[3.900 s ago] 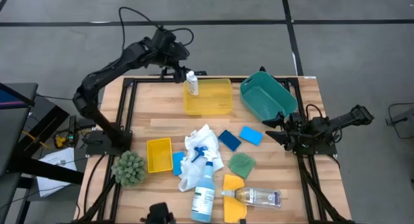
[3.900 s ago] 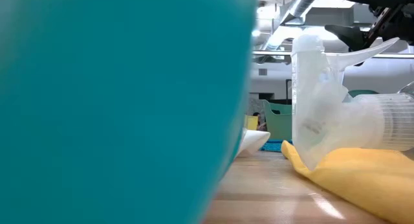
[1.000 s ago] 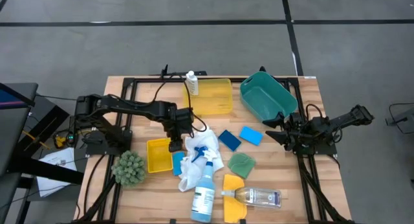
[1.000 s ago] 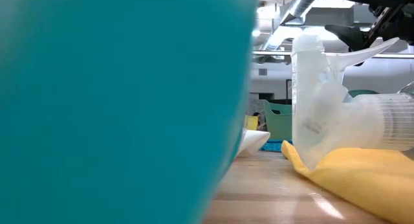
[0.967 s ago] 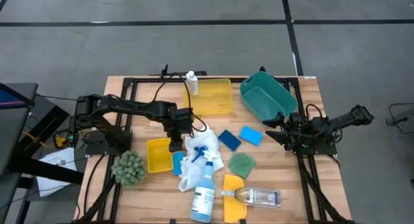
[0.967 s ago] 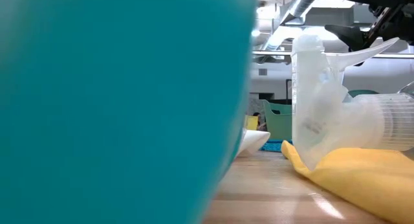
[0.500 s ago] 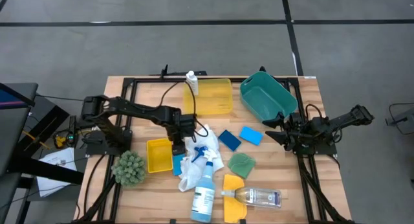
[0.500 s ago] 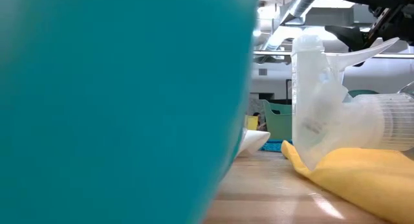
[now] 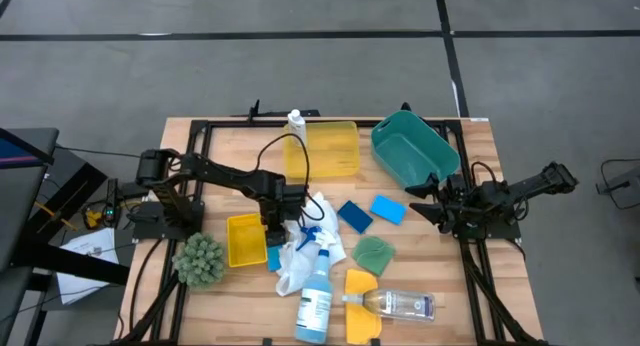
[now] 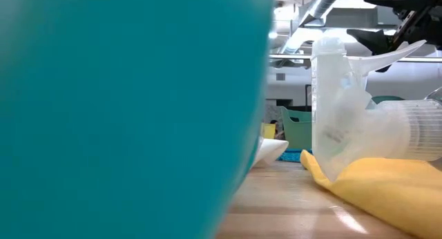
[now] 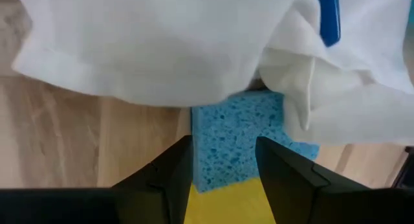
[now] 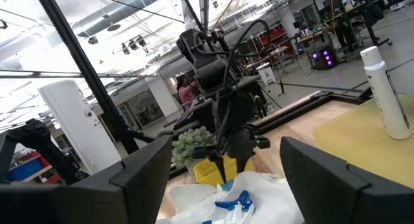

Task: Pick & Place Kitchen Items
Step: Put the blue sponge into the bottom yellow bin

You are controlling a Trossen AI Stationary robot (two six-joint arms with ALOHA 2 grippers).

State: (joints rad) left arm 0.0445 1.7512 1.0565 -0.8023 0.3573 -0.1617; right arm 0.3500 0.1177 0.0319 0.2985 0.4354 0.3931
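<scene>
Blue sponge (image 11: 236, 136) between spread left jaws — white cloth (image 11: 162, 46) overlapping its far edge.

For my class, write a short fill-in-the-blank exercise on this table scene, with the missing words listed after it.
1. The left gripper hangs with its fingers open over a sponge whose colour is ____.
2. That sponge is partly covered by a cloth whose colour is ____.
3. The small white bottle stands upright in the large ____ tray.
4. The right gripper waits beside the ____ bin.

Missing words: blue; white; yellow; teal
</scene>
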